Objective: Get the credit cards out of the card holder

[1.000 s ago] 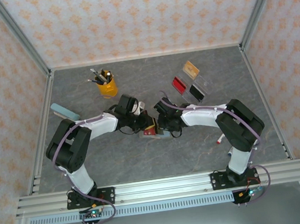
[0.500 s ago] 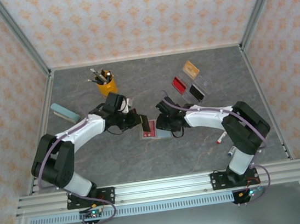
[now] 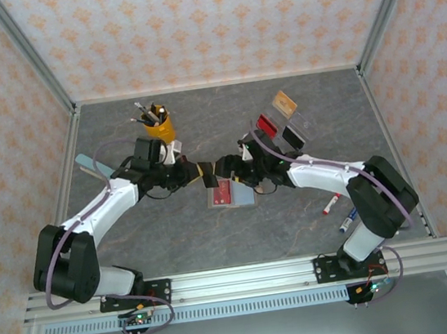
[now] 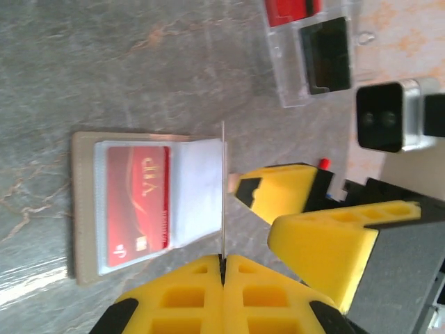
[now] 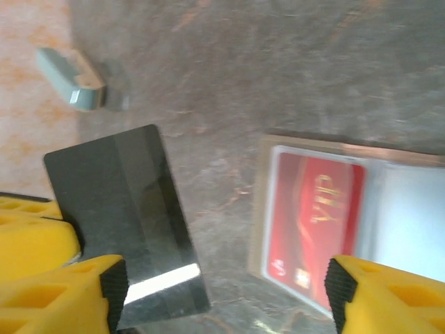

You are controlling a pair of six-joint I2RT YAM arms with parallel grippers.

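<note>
top view: card holder (image 3: 229,192) open and flat on the worktop (image 3: 297,223), red card (image 3: 224,191) tucked into its left half. just beyond the holder's far edge, left pincer (image 3: 200,172) pressed together on a black card (image 3: 209,177), with right pincer (image 3: 230,168) close beside it on the right. further beyond the holder and to its right, clear tray (image 3: 304,123) with three other cards (image 3: 292,135). yellow cup (image 3: 159,130) of pens beyond the holder to the left. light-blue block (image 3: 89,163) well off to its left. two markers (image 3: 332,204) off to its right.

left wrist view: yellow fingers clamped tight on the black card, seen edge-on as a thin line at the edge of the holder's pale inner flap. holder lying open on the worktop, red card in its slot. right pincer's fingers spread apart, just beside the holder.

right wrist view: right pincer spread wide, gripping nothing. black card to the left of the holder, one edge pinched in the left pincer's yellow fingers. holder flat on the worktop, red card inside.
</note>
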